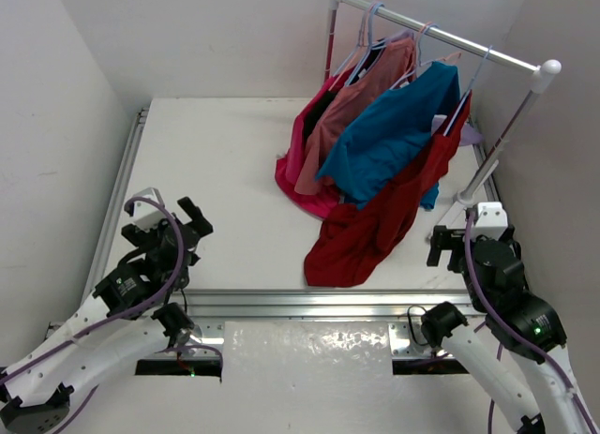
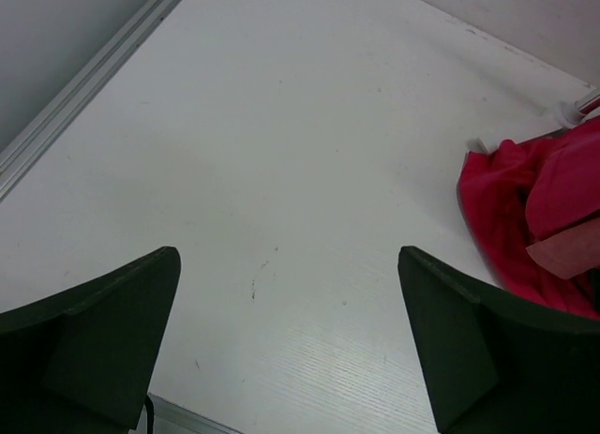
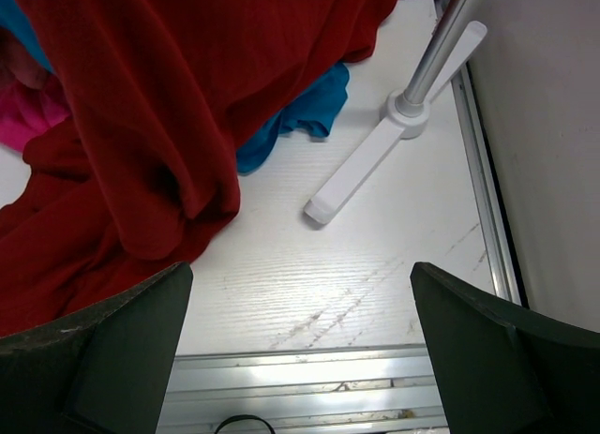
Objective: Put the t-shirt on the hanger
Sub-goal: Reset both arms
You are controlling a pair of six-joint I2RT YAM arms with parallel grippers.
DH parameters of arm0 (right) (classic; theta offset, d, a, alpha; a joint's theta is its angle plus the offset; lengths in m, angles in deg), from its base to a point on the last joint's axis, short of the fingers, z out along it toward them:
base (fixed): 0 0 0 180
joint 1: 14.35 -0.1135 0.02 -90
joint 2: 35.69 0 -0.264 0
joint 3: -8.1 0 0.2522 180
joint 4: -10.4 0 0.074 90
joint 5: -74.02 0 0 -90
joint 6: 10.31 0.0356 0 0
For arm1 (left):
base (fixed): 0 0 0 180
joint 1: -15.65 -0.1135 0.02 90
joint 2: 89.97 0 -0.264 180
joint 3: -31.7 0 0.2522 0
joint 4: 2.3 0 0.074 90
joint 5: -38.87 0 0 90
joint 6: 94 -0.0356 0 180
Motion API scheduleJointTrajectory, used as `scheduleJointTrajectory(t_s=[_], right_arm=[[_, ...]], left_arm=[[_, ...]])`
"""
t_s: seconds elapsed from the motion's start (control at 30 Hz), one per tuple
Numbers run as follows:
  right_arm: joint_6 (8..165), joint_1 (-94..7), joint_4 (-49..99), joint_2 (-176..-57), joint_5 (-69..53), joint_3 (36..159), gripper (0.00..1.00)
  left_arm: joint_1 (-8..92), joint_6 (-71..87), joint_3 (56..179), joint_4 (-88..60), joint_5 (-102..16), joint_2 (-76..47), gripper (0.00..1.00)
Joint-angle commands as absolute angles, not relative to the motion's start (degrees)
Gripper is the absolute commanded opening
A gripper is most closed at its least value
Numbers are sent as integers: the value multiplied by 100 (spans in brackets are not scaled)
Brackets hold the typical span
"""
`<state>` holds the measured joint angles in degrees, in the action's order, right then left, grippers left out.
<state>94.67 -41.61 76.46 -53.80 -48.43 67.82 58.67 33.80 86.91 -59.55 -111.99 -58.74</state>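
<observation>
The dark crimson-red t-shirt (image 1: 375,223) hangs at the right end of the rail on the pale blue-lavender hanger (image 1: 478,70). Its lower part lies bunched on the table. It fills the upper left of the right wrist view (image 3: 141,125). My left gripper (image 1: 183,223) is open and empty over bare table at the front left, well away from the shirt; its jaws stand wide apart in the left wrist view (image 2: 289,345). My right gripper (image 1: 455,237) is open and empty just right of the shirt's lower edge, its jaws wide apart (image 3: 300,345).
A white clothes rack (image 1: 441,36) stands at the back right with a magenta-pink shirt (image 1: 300,167), a salmon shirt (image 1: 342,115) and a blue shirt (image 1: 389,139) on it. Its foot (image 3: 375,162) lies ahead of my right gripper. A metal rail (image 1: 309,303) edges the table front.
</observation>
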Motion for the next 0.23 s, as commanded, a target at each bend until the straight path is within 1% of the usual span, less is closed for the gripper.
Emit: scheduleJointTrajectory(t_s=[0.0,0.2], right_arm=[[9419,-4203,7373,-5459,-5017,6774,99],[9463,-4212,7400,-5485,-5079,6783,99]], left_arm=[[5801,3335,8703,-5746,-11160,-5947,100],[5801,3292,8694,-5711,-11133,-6008,100]])
